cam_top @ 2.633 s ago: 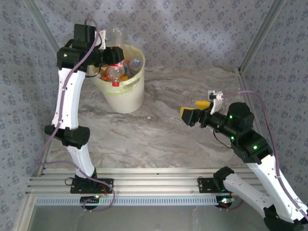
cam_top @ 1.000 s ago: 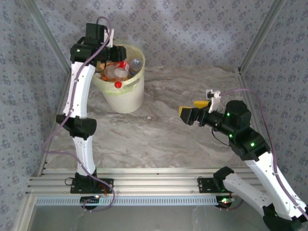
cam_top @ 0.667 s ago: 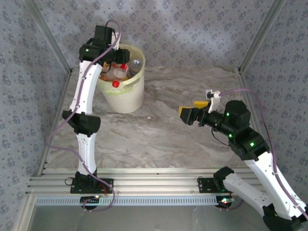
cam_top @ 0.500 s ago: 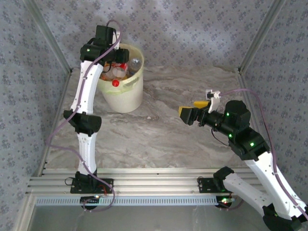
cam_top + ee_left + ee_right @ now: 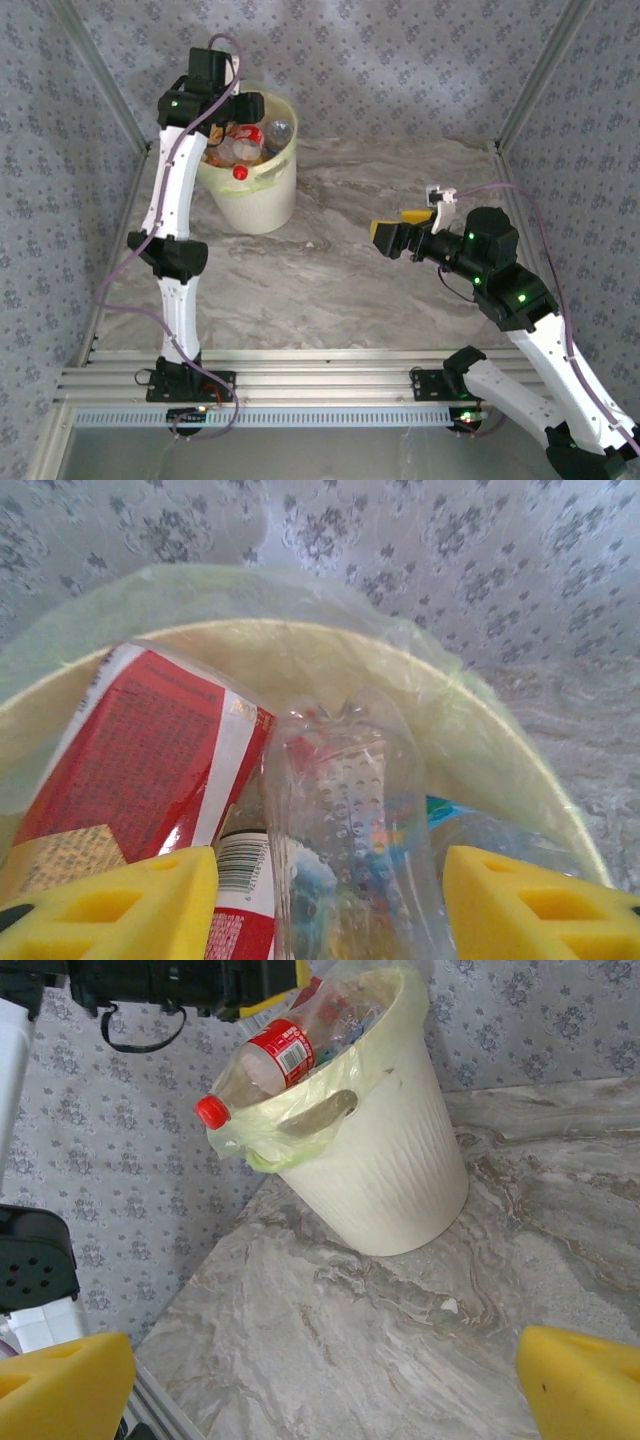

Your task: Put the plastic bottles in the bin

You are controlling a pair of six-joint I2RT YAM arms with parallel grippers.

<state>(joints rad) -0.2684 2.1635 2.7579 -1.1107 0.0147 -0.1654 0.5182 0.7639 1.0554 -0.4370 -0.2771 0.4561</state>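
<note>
Both pincers stand open: the left pincer (image 5: 330, 880) over the bin (image 5: 262, 200) with a clear bottle (image 5: 345, 800) loose between its fingers (image 5: 110, 900), the right pincer (image 5: 325, 1375) wide and empty above the worktop (image 5: 340, 280).

The left arm has been shifted rightward and lowered over the bin (image 5: 262, 195). The clear bottle (image 5: 345, 810), earlier seen sticking up above the rim, has been lowered among the bottles inside. The left gripper (image 5: 330, 905) has been widened, so both pads are now held off that bottle.
</note>
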